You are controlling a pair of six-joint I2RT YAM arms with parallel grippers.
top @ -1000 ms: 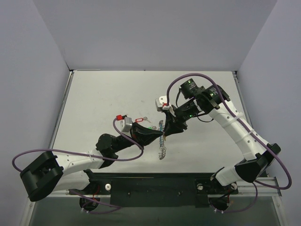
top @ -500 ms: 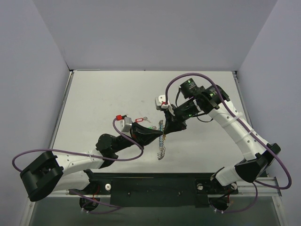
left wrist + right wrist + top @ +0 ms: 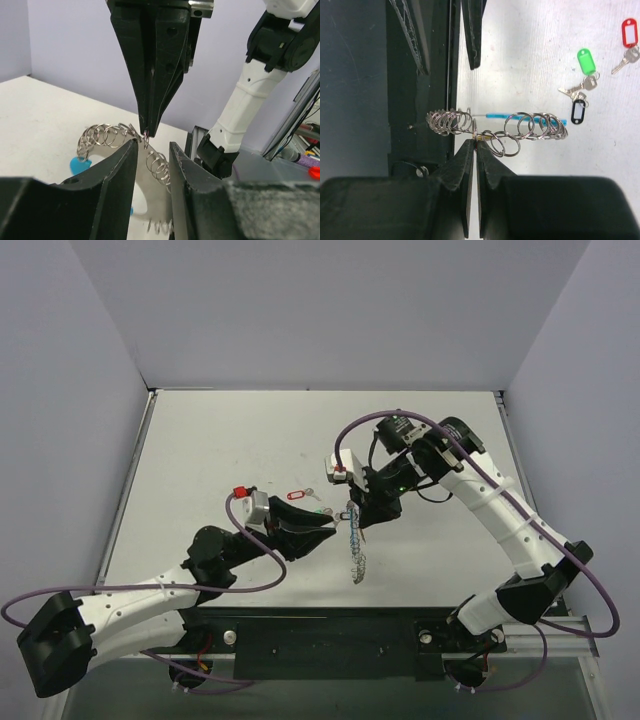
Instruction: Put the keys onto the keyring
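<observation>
Left end effector now off keyring, spread; right end effector tight on it.

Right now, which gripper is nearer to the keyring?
Right. The right gripper is shut on a coil of the keyring; the left gripper stands open close by, not gripping it.

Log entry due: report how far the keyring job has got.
No key shows on the keyring yet. The right gripper pinches its coil; the left gripper stands open beside it. The red key, green key and black key lie on the table; yellow unseen.
</observation>
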